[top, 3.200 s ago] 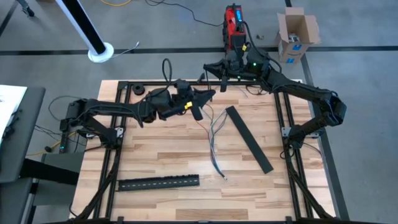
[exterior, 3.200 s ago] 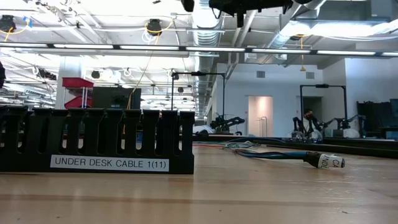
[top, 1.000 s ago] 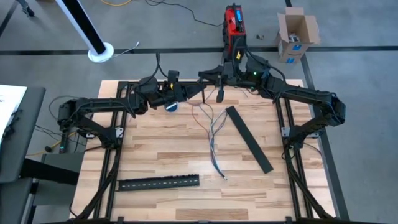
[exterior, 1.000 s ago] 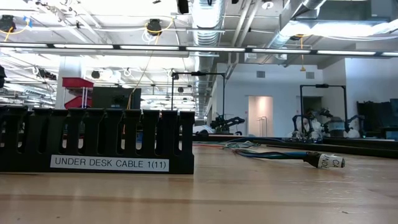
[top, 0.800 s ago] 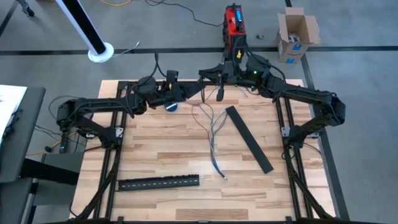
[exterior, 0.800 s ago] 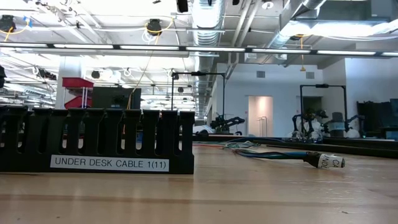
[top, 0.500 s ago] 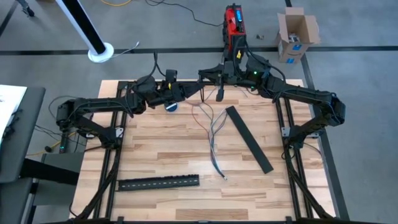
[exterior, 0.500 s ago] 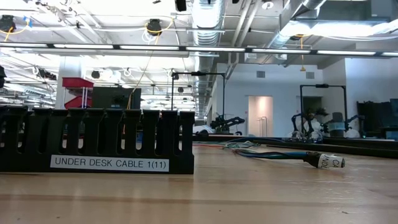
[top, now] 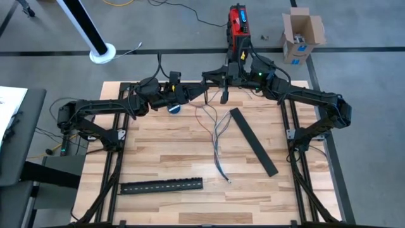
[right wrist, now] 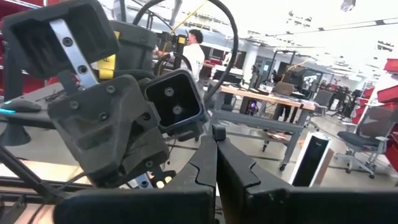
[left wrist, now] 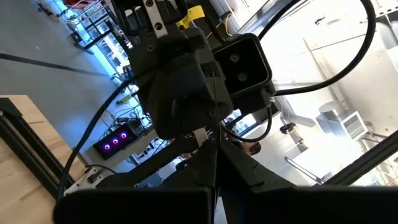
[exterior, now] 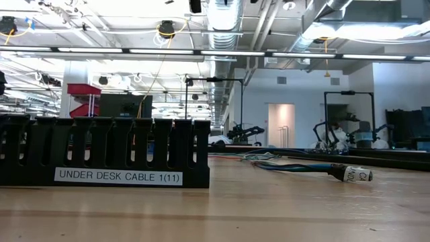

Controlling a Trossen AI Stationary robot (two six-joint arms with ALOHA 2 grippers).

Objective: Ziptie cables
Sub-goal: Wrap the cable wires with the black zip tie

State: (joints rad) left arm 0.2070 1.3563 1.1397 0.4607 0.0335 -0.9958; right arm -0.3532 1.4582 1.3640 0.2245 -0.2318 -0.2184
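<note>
both grippers are held pressed together, the left gripper (top: pixel 204 96) and right gripper (top: pixel 223 96) facing each other above the counter's (top: pixel 164 152) far edge; the cables (top: pixel 217 136) lie below them, untouched.

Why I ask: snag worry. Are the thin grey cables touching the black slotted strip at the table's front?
Apart. The high view shows a clear gap between the thin grey cables' lower end and the long black slotted plastic strip.
</note>
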